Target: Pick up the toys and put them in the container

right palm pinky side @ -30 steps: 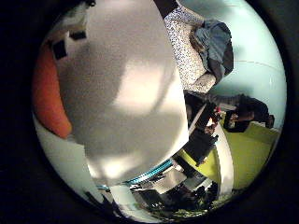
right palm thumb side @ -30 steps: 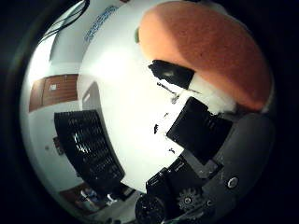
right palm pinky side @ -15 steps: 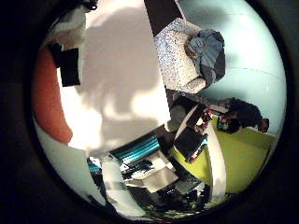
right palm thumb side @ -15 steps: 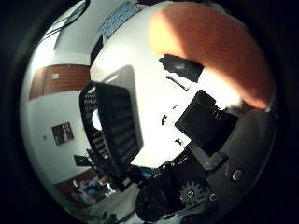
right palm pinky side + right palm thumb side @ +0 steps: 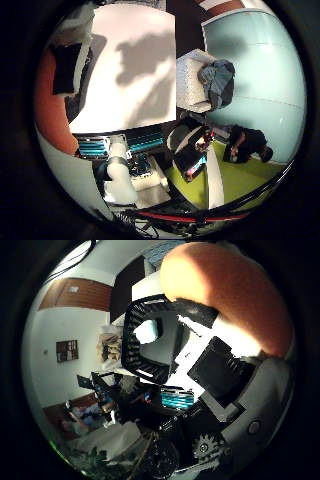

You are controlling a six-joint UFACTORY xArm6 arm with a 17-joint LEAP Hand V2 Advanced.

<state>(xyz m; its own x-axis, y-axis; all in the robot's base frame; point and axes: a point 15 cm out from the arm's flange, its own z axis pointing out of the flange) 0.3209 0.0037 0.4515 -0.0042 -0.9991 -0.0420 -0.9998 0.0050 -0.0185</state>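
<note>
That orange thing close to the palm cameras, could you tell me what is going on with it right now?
The robot's hand has an orange toy close against its palm, with the fingers beside it, so it seems to be carrying it. A black slatted container stands on the white table nearby, with something pale already inside. The toy is not in the container yet; whether the fingers fully grip it cannot be seen.

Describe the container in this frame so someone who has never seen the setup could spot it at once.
Start from the white table. In the thumb side view, the container is the black slatted basket just past the big orange toy held close to the hand. Its open ribbed walls and a pale item inside set it apart.
</note>
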